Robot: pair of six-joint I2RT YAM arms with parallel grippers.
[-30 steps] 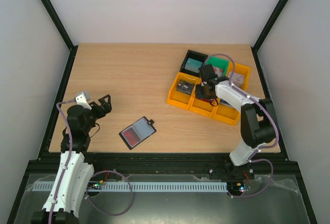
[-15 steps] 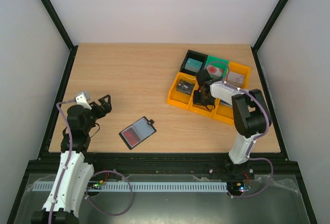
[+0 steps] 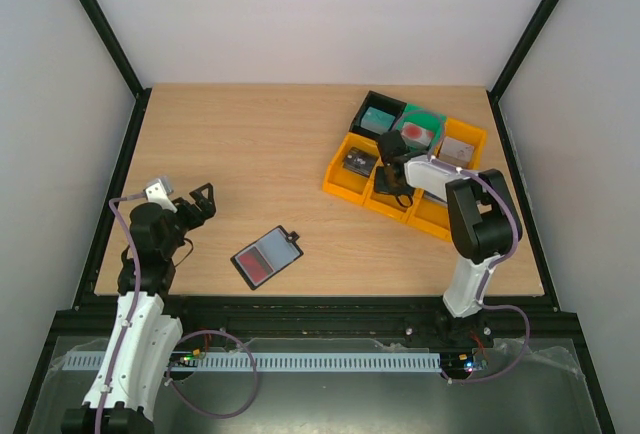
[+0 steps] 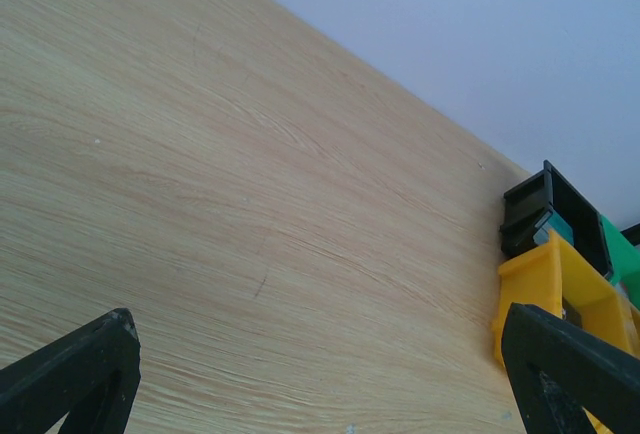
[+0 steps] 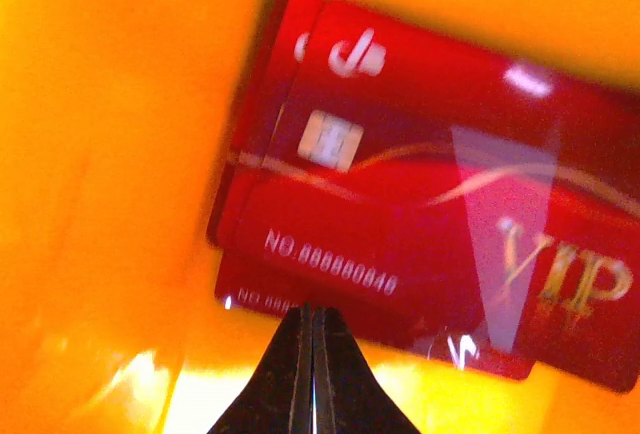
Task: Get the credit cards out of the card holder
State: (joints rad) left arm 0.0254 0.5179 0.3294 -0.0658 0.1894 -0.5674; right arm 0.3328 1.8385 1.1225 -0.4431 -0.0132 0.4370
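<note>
Right wrist view: the right gripper point(image 5: 312, 316), fingers pressed together, points at several red credit cards point(image 5: 420, 244) lying in a yellow bin point(image 5: 100, 204). The card holder point(image 3: 266, 258) lies open on the surface point(image 3: 250, 144) near the left gripper point(image 3: 203, 197), whose fingers stand wide apart.

In your right wrist view the red cards point(image 5: 420, 244) are blurred, the lower ones mostly hidden under the upper. From above, the right gripper point(image 3: 394, 179) covers them. The left wrist view cuts off the bins point(image 4: 545, 274).
</note>
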